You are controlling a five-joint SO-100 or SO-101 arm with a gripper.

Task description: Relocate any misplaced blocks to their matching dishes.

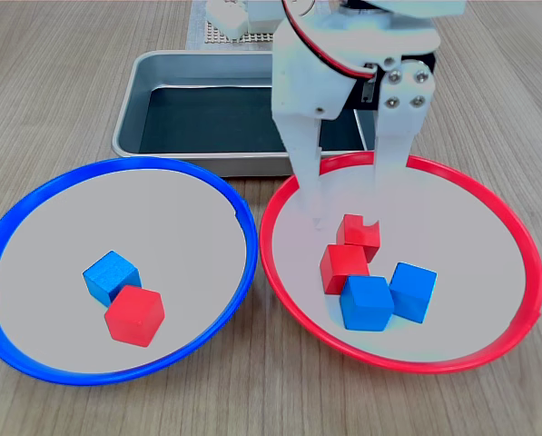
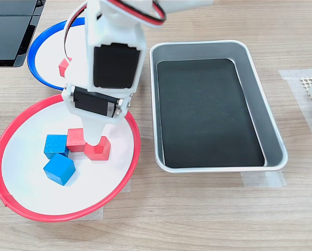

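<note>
With red block [image 1: 359, 235] set down in red-rimmed dish [image 1: 488, 204], hand [image 1: 348, 218] hangs just above w/ fingers spread wide, empty; two blue blocks [image 1: 386, 295] misplaced there.

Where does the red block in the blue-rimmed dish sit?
In the first exterior view, the red block lies in the blue-rimmed dish, touching a blue block.

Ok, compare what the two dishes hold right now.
The red-rimmed dish holds four blocks, two red and two blue, bunched together; the blue-rimmed dish holds two, one of each. The open gripper hangs over the red-rimmed dish only. Both are round with grey centres.
</note>
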